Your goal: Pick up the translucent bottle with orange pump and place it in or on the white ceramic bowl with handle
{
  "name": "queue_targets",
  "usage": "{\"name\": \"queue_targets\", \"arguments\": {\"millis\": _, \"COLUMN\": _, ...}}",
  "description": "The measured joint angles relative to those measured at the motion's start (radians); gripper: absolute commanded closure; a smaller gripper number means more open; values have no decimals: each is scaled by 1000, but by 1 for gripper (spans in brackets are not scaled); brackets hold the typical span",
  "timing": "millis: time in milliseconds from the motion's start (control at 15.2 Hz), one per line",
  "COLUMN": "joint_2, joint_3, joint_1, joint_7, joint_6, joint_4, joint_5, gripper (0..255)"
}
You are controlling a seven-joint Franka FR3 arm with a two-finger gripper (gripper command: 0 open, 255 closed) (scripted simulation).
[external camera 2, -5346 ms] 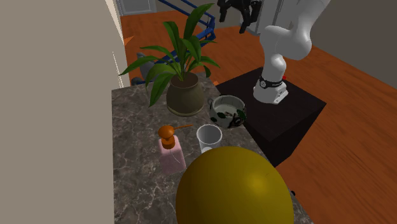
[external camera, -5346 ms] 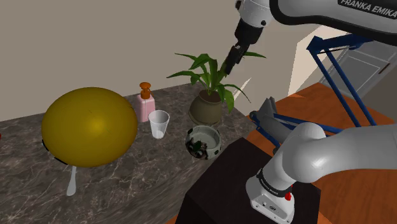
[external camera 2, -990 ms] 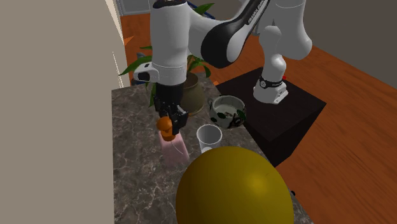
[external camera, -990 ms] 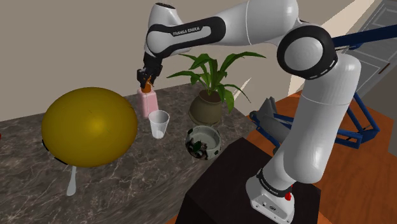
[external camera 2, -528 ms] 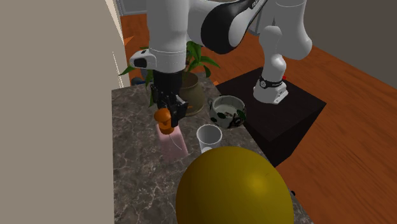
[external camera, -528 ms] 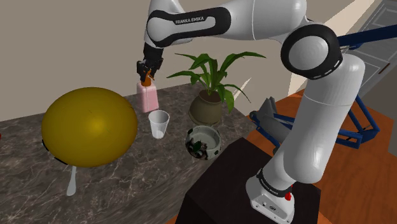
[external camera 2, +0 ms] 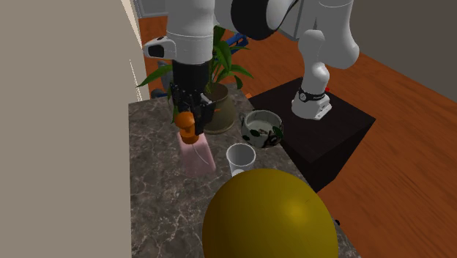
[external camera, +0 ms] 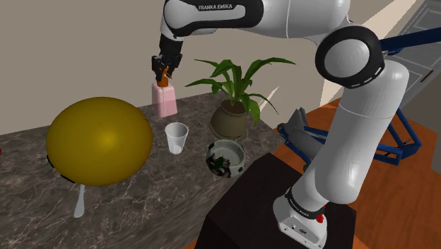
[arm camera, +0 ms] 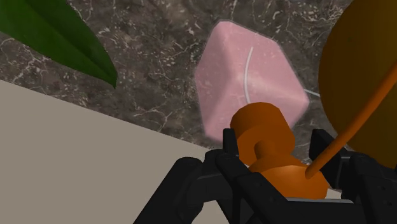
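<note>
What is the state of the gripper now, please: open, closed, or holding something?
The gripper: closed, holding the pink translucent bottle by its orange pump.

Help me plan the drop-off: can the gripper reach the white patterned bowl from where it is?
Probably yes. The gripper holds the pink bottle by its orange pump above the counter; the bowl sits open-topped nearer the stand, with the clear cup and plant beside it, not over it.
</note>
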Motion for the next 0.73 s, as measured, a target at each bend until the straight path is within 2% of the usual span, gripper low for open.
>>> {"name": "queue_targets", "arguments": {"millis": 594, "joint_2": 5, "joint_3": 0, "joint_1": 1, "joint_7": 7, "joint_6": -117, "joint_4": 122, "joint_5": -3, "gripper": 255}}
{"name": "queue_targets", "arguments": {"millis": 726, "joint_2": -51, "joint_3": 0, "joint_1": -4, "joint_7": 2, "joint_6": -111, "joint_4": 59, "joint_5": 3, "gripper": 255}}
